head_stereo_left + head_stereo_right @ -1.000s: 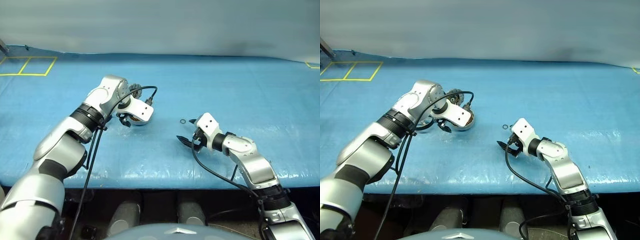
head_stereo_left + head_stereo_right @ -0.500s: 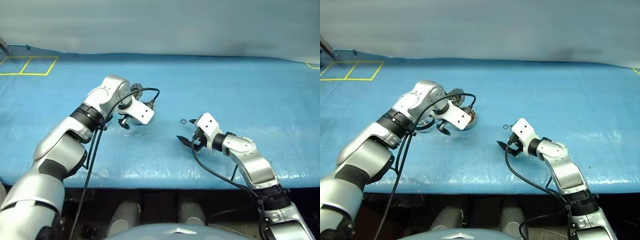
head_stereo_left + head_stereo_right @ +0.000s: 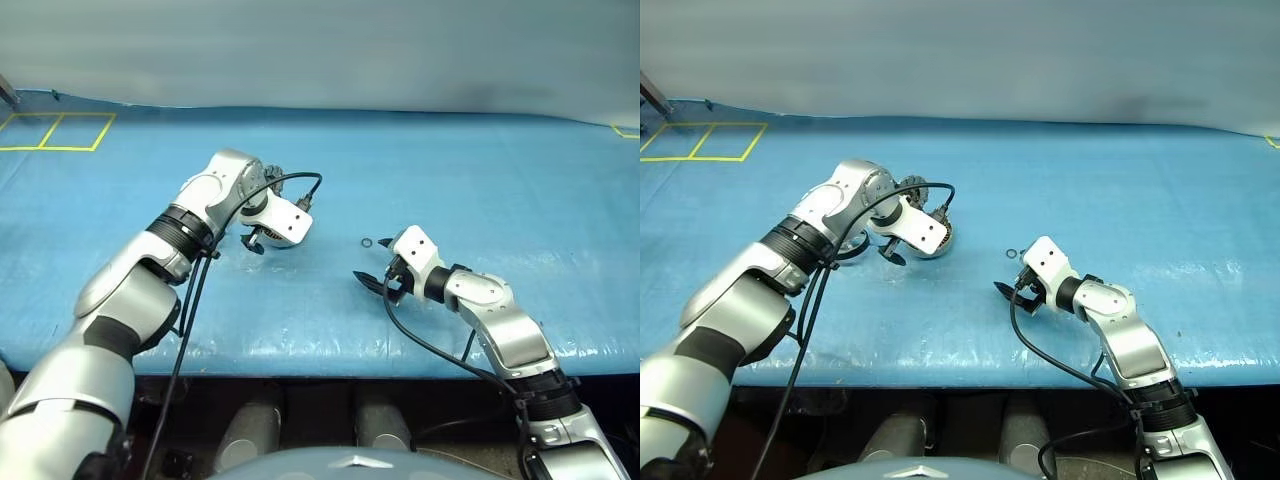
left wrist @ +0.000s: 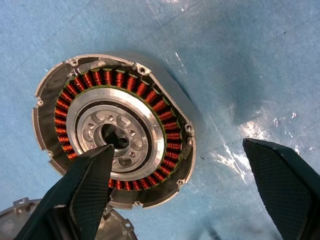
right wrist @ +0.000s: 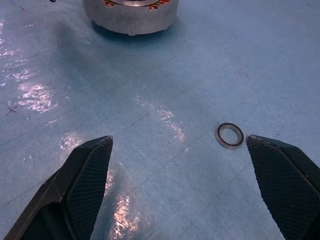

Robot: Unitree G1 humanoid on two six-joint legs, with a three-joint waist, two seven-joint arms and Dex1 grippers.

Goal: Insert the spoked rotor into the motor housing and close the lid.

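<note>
Well, my left tool (image 4: 175, 190) gapes over motor housing (image 4: 114, 131): looks heavy, rigid, slick metal; I'd grip outer rim, avoid windings.

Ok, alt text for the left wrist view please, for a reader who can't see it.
The motor housing sits on blue sheeting, its ring of copper windings around a silver hub with a central hole. The left pincer hangs open above it, one finger overlapping the housing's edge, the other over bare sheeting. Part of the grey lid shows beside the housing.

Motor housing (image 4: 114, 131) upright, rotor not yet seated, lid (image 4: 107, 231) open
</note>
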